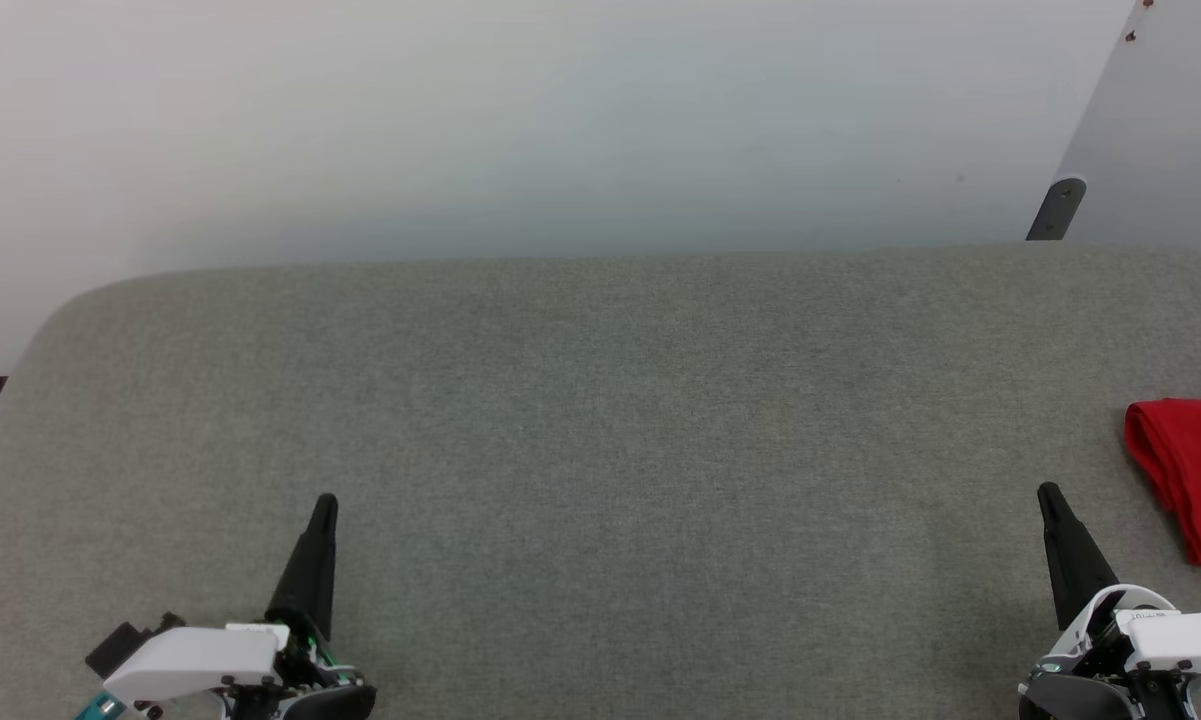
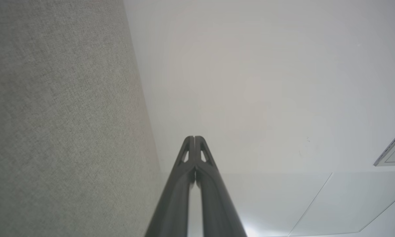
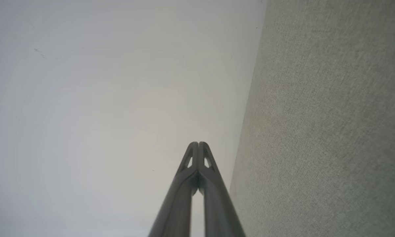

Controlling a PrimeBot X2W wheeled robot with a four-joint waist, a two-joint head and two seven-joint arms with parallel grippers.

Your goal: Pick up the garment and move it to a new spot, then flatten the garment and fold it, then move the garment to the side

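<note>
Both dark two-fingered grippers, left and right, rest closed and empty at bottom corners; folded red fabric garment lies at right edge on grey cloth-covered table.

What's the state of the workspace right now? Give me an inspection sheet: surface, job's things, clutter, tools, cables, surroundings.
Surface: grey woven-fabric surface with a rounded far-left corner; no stains or creases seen.
Job's things: red garment lying in layers at the right edge of the head view, cut off by the picture edge.
Clutter: nothing seen.
Tools: left tool shut, holding nothing, low on the left; right tool shut, holding nothing, low on the right, apart from the garment.
Cables: nothing seen.
Surroundings: pale wall behind the surface; grey panel with a dark bracket at upper right.
</note>
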